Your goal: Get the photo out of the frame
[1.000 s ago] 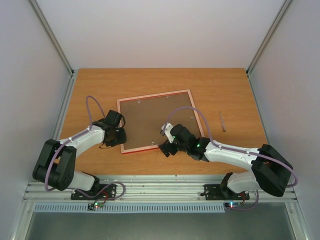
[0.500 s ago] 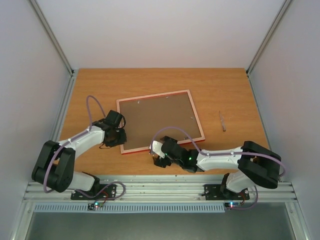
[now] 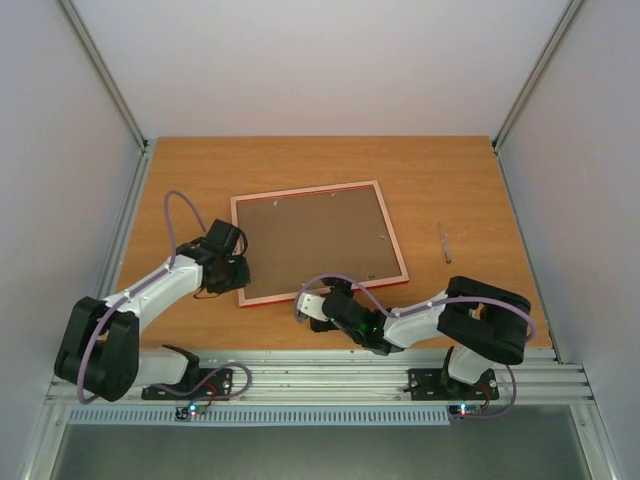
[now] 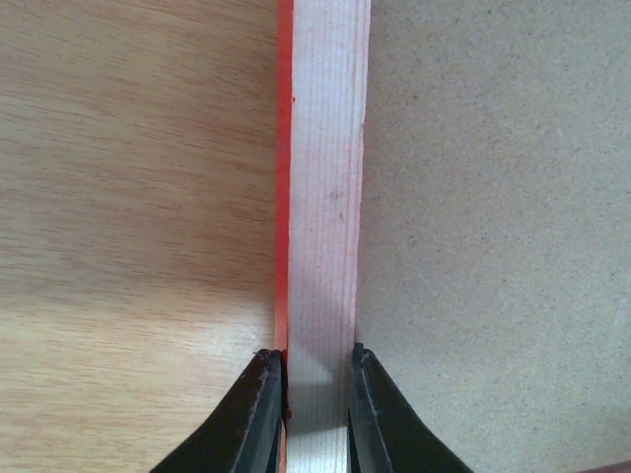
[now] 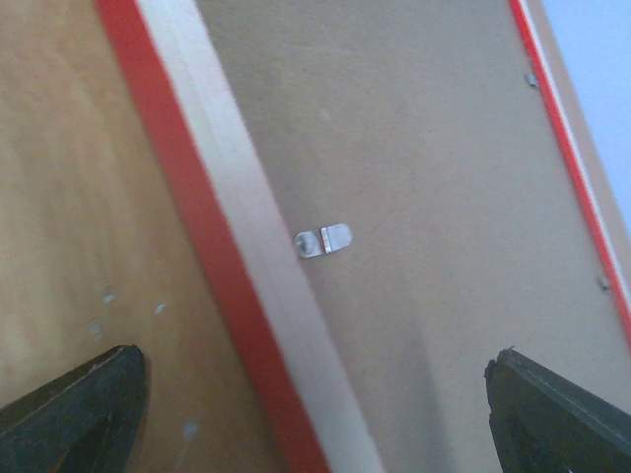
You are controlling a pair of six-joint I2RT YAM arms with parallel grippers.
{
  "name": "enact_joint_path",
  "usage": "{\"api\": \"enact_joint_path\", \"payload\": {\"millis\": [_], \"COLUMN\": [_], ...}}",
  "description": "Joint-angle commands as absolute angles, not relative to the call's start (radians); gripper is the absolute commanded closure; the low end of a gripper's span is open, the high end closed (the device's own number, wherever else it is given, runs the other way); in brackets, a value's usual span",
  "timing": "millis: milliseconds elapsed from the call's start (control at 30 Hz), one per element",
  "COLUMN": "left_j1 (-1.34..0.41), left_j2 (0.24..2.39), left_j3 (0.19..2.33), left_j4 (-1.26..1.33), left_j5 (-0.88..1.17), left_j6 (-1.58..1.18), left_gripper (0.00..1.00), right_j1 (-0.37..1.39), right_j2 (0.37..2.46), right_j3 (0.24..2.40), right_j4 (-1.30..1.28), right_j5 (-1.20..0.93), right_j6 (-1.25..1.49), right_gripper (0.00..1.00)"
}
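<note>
Clamping frame [image 4: 320, 197] rail: left gripper [image 4: 313, 357], jaws closed.

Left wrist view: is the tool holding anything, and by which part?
Yes: the left tool is shut on the frame, pinching its left rail across its width. The right tool holds nothing.

The left arm [image 3: 150, 285] stretched low and forward, its gripper [image 4: 315, 363] pinched tight on the edge of the frame [image 4: 320, 197], while the right arm [image 3: 430, 315] lay bent inward across the near side, its gripper [image 5: 315, 394] spread wide.
</note>
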State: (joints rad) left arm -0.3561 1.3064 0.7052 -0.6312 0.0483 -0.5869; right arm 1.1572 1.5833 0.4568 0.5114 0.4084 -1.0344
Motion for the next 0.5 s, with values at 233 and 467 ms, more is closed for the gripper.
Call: {"api": "enact_joint_path", "payload": {"millis": [233, 467], "left_j1": [-0.360, -0.360], "left_j2": [1.256, 1.268], "left_j3": [0.744, 0.745], "left_j4": [-0.591, -0.583], "left_j5": [0.083, 0.093], "left_j6": [-0.586, -0.586], "left_gripper": [0.96, 0.96], "right_j1": [1.168, 1.170], "right_j2": [1.715, 1.776], "right_j3": [0.509, 0.506], "right_j4": [0.673, 0.799], "right_j5": [0.577, 0.617], "right_j6": [-1.120, -1.180], "right_gripper": [0.17, 0.24]}}
